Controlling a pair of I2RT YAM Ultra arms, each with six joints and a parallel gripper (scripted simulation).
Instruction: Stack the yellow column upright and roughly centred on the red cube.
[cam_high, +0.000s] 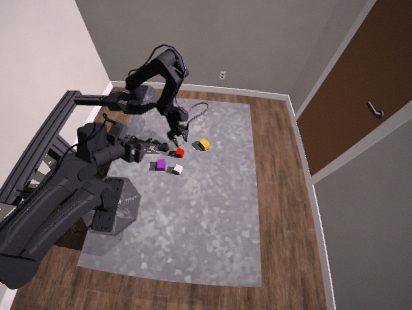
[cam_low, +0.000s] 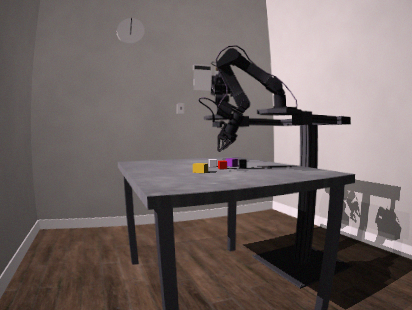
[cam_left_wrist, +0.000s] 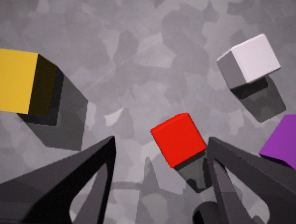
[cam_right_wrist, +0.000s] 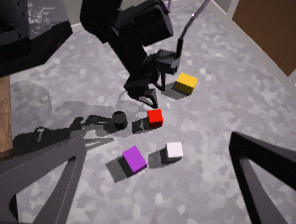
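The red cube (cam_high: 180, 153) sits on the grey table top, and it also shows in the left wrist view (cam_left_wrist: 178, 138). The yellow column (cam_high: 202, 144) stands apart from it on the table, at the left edge of the left wrist view (cam_left_wrist: 17, 80). My left gripper (cam_high: 179, 136) hangs above the red cube, pointing down. Its fingers are apart with nothing between them. My right gripper (cam_high: 160, 146) (cam_right_wrist: 155, 141) is high over the table beside the cubes, wide open and empty.
A purple cube (cam_high: 161, 163) and a white cube (cam_high: 178, 169) lie close to the red cube. A small black cylinder (cam_right_wrist: 119, 119) stands just beside the red cube (cam_right_wrist: 155, 117). The arm bases and a rail stand along one table edge.
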